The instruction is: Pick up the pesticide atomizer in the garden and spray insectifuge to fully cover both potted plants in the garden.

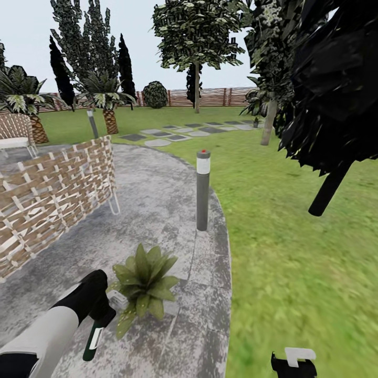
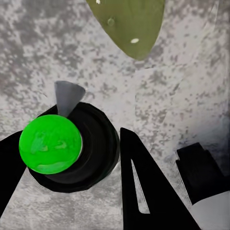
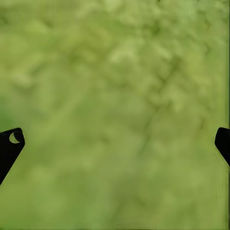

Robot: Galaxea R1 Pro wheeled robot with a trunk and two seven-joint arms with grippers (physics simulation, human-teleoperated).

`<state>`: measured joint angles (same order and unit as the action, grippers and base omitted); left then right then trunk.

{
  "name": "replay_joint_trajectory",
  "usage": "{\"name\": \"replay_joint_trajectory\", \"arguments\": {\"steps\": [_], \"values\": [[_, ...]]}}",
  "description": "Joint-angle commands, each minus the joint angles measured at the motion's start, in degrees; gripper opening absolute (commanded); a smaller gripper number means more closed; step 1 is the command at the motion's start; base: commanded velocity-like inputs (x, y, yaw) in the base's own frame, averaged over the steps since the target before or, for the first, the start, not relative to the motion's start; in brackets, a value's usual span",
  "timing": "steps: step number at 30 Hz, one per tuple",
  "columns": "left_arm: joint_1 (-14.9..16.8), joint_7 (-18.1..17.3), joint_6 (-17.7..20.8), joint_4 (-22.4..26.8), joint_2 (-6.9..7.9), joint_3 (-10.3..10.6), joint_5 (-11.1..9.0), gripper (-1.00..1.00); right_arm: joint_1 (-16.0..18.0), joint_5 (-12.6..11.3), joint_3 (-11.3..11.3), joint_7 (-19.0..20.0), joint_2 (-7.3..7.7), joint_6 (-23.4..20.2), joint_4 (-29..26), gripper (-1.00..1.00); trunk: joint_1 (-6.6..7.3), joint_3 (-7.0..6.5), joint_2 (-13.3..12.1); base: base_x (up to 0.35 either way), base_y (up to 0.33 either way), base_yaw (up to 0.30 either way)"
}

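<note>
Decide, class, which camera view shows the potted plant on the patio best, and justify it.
The head view: the whole potted plant sits on the grey patio beside the left gripper. The left wrist view catches one leaf tip; the right wrist view looks onto grass.

A grey bollard light (image 1: pixel 202 190) stands mid-frame. A woven wicker seat (image 1: pixel 50 194) fills the left; a dark shrub (image 1: pixel 336 79) looms upper right.
</note>
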<state>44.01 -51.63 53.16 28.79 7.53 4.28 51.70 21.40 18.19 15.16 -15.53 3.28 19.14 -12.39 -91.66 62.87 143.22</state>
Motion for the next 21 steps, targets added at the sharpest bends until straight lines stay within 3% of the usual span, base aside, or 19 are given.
{"name": "replay_joint_trajectory", "arguments": {"steps": [1, 5, 16, 21], "values": [[0.1, -0.6, 0.2, 0.1, 0.04, 0.3, 0.4, -1.00, 0.0, 0.6, 0.4, -0.1, -0.02, 0.2, 0.1, 1.00, -0.01, 0.05, 0.0, 0.188, -0.220, 0.000], [0.0, -0.6, 0.2, 0.1, 0.03, 0.2, 0.5, -1.00, 0.0, 0.6, 0.4, -0.1, -0.06, 0.2, 0.1, 1.00, -0.01, 0.05, 0.0, 0.101, -0.251, 0.054], [0.0, -0.6, 0.1, 0.1, 0.17, 0.4, 0.7, -1.00, 0.0, 0.6, 0.4, -0.1, -0.11, 0.2, 0.1, 1.00, -0.01, 0.05, 0.0, 0.006, -0.272, 0.262], [-0.1, -0.5, 0.0, 0.0, 0.21, 0.4, 0.7, -1.00, 0.0, 0.6, 0.4, -0.1, -0.09, 0.2, 0.1, 1.00, -0.01, 0.05, 0.0, 0.161, -0.227, 0.163]]}}
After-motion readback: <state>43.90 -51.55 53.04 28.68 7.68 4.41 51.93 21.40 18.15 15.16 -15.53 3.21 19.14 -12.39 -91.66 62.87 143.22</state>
